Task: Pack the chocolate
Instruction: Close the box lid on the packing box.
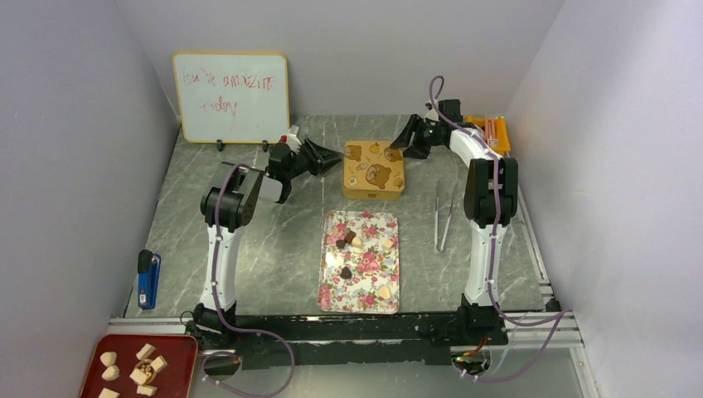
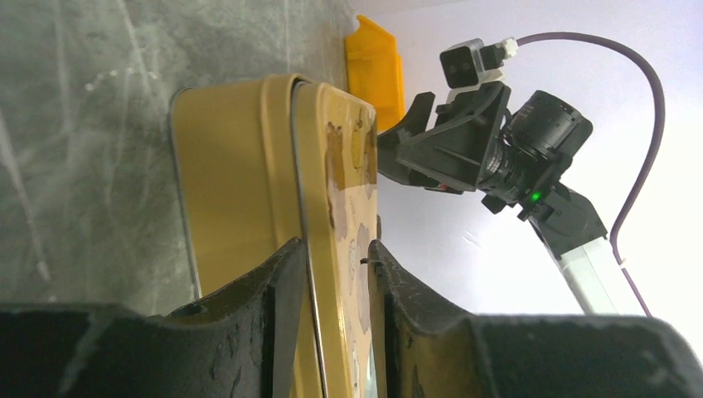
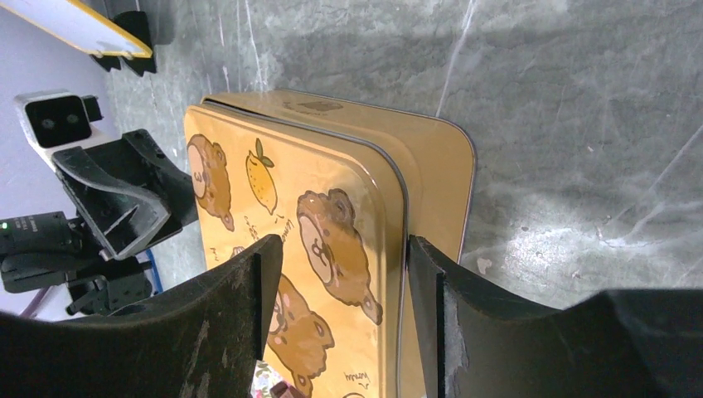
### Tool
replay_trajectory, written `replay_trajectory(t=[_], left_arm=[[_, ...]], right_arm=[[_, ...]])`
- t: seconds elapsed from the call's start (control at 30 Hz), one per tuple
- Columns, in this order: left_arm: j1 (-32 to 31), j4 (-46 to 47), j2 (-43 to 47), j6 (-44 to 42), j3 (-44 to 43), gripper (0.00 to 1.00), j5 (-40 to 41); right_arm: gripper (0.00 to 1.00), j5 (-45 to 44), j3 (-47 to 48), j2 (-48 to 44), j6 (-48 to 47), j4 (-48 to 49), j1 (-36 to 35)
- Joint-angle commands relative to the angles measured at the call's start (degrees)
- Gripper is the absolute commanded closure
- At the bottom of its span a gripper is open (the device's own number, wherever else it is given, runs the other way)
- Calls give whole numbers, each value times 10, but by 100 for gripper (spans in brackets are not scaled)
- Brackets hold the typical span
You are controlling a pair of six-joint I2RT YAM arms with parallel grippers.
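1. Top external view. A yellow bear-print tin (image 1: 375, 170), lid on, sits mid-worktop (image 1: 273, 240) toward the rear edge. The left gripper (image 1: 332, 155) is at its left side and the right gripper (image 1: 404, 137) at its right rear corner. The chocolate (image 1: 349, 239) lies loose on the floral tray (image 1: 332, 290), just in front of the tin toward the near edge; none is packed. The tongs (image 1: 442, 220) lie right of the tray.
2. Left wrist view. The fingers bracket the tin's lid seam, one over the side wall and one over the lid face. Whether they pinch it or merely straddle it cannot be told.
3. Right wrist view. The jaws are spread apart about the tin's corner and grip nothing.
4. Step judged: opening the tin. The next move calls for a sure hold on the lid rim, the body steadied, and the lid lifted straight and set down away from the tray.
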State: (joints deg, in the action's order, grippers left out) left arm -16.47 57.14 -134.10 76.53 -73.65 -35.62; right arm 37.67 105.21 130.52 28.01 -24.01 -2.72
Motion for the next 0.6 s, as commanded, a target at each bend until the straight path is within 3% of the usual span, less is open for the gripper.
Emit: replay_trajectory(t=[0.0,0.57], left_arm=[[9,10,35,-15,13,62,2],[14,-14,60,-42,38,60,-25]], right_arm=[[40,-4,32,-13,-6,1,-8],[39,-15,21,-18,-5,7,-18]])
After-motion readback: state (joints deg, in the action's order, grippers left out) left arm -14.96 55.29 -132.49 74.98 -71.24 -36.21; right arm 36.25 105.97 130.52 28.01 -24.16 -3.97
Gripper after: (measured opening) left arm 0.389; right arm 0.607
